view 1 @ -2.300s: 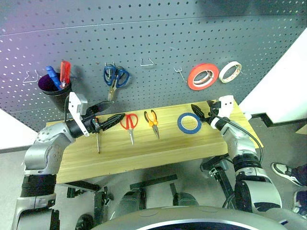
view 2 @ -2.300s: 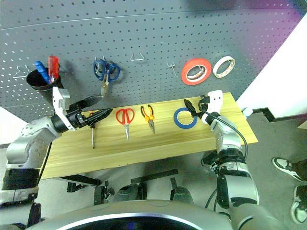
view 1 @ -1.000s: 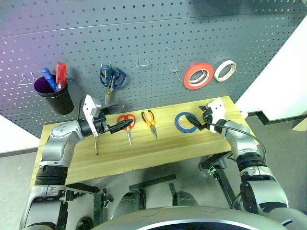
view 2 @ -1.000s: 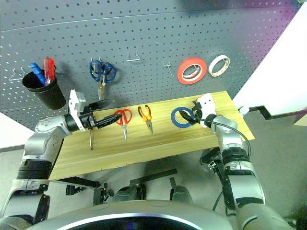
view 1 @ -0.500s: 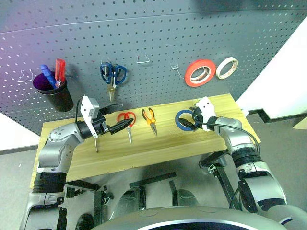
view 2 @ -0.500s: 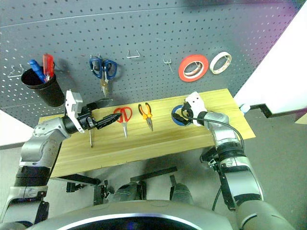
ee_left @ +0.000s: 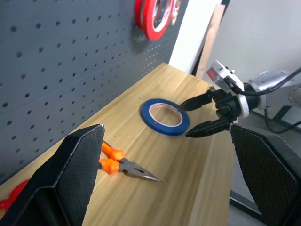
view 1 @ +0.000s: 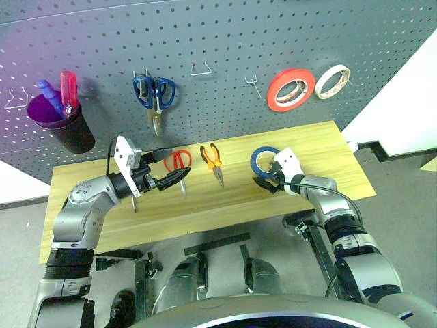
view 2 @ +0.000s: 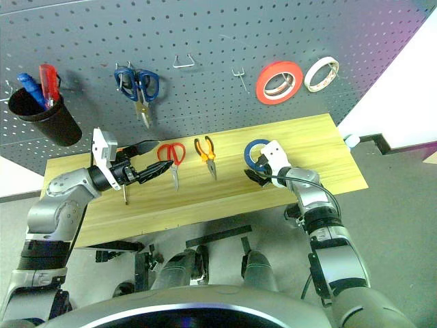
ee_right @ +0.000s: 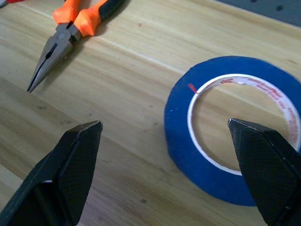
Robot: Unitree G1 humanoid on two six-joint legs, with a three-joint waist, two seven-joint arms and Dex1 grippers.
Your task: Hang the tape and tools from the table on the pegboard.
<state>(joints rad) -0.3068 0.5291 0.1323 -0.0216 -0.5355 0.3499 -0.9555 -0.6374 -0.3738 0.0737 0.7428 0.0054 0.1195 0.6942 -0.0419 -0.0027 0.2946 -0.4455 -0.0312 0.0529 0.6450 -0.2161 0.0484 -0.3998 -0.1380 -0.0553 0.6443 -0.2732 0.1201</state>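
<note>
The blue tape (view 1: 262,161) lies flat on the table (view 1: 321,143). My right gripper (view 1: 263,180) is open at the roll's near edge, one finger over the ring and the other beside it; in the right wrist view the tape (ee_right: 178,136) lies between the fingers. Red-handled scissors (view 1: 179,164) and orange-handled pliers (view 1: 213,159) lie left of it. My left gripper (view 1: 181,162) hovers open above the scissors. The screwdriver (view 1: 134,203) is mostly hidden under that arm. The dark pegboard (view 1: 225,34) rises behind the table.
Blue scissors (view 1: 154,93), a red-orange roll (view 1: 290,89) and a white roll (view 1: 332,80) hang on the pegboard. A black cup (view 1: 58,126) with handles in it hangs at the left. Bare wire hooks (view 1: 202,69) sit between the blue scissors and the rolls.
The head camera has tilted down. My right gripper came from the tape's right side, down and leftward, to its near edge. The left arm has moved down a little, still open.
</note>
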